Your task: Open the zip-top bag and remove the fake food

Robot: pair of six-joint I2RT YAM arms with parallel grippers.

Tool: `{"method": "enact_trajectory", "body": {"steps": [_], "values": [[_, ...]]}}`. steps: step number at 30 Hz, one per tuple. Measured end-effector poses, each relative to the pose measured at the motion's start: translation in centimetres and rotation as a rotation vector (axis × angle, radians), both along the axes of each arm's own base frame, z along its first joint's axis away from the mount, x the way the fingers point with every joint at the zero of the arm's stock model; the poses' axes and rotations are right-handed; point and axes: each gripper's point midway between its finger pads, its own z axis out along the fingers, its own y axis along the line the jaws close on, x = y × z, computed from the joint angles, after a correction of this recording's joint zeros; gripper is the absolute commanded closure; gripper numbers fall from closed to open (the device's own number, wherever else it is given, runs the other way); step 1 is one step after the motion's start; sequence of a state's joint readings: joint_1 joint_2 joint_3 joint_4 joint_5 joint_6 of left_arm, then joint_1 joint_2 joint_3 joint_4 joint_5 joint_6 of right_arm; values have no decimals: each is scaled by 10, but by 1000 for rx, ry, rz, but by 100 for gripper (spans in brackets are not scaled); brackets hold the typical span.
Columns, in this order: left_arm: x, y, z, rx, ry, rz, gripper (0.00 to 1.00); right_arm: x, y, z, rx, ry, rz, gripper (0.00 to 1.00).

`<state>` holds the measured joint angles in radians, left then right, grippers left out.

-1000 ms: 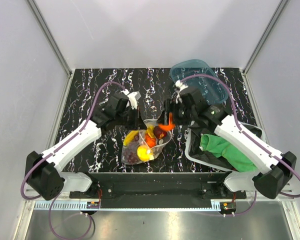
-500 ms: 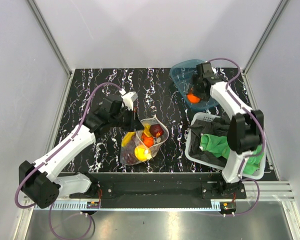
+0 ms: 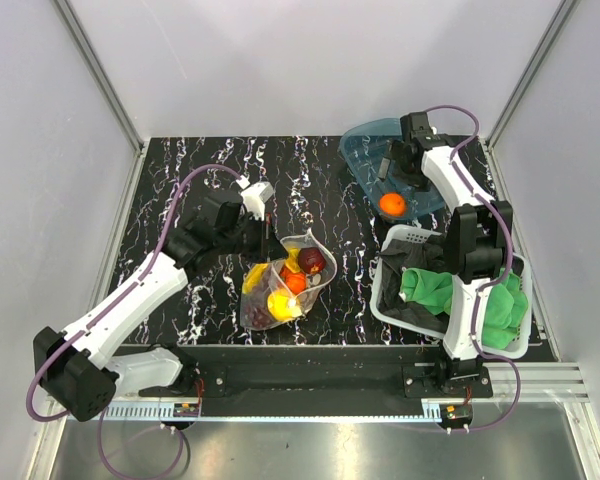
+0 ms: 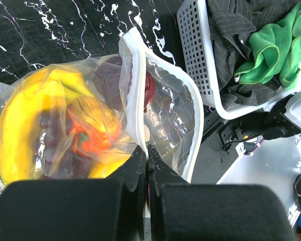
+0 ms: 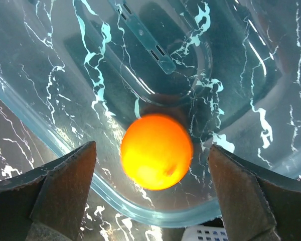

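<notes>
The clear zip-top bag [image 3: 283, 283] lies open at table centre, holding a yellow banana bunch [image 4: 21, 120], an orange fruit [image 3: 296, 283] and dark red-purple grapes [image 3: 313, 262]. My left gripper [image 3: 264, 232] is shut on the bag's white zip rim [image 4: 135, 100], pinching it between its black fingers. One orange round fruit [image 3: 391, 204] lies loose inside the translucent blue tub [image 3: 365, 150]; it also shows in the right wrist view [image 5: 156, 151]. My right gripper [image 3: 400, 172] hangs open above it, fingers [image 5: 65, 183] wide on either side, not touching.
A white perforated basket [image 3: 388, 300] at right front holds a green cloth [image 3: 450, 300] and dark striped fabric. The right arm reaches over the basket to the tub. Grey walls enclose the marbled black table.
My right gripper carried an orange fruit from the bag to the blue tub, let it go there and opened. My left gripper kept hold of the bag rim.
</notes>
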<state>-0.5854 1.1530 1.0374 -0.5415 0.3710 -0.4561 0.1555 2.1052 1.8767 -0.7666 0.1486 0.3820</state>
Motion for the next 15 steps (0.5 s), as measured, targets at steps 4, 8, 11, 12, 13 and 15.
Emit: {"method": "enact_trajectory", "body": {"steps": [4, 8, 11, 12, 13, 15], "values": [[1, 0, 1, -1, -6, -1, 100, -6, -1, 2, -7, 23, 11, 0], [3, -2, -1, -4, -3, -1, 100, -32, 4, 4, 18, 58, 19, 0], [3, -4, -1, -15, 13, 1, 100, -65, 19, 22, 39, 57, 64, 3], [3, -5, -1, -17, 17, 2, 100, -77, 29, 34, 47, 39, 95, 7], [3, -5, -1, -19, 18, 4, 100, -93, 45, 47, 58, 13, 143, 9], [4, -5, -1, -21, 20, 6, 100, -125, 83, 74, 86, -47, 261, 15]]}}
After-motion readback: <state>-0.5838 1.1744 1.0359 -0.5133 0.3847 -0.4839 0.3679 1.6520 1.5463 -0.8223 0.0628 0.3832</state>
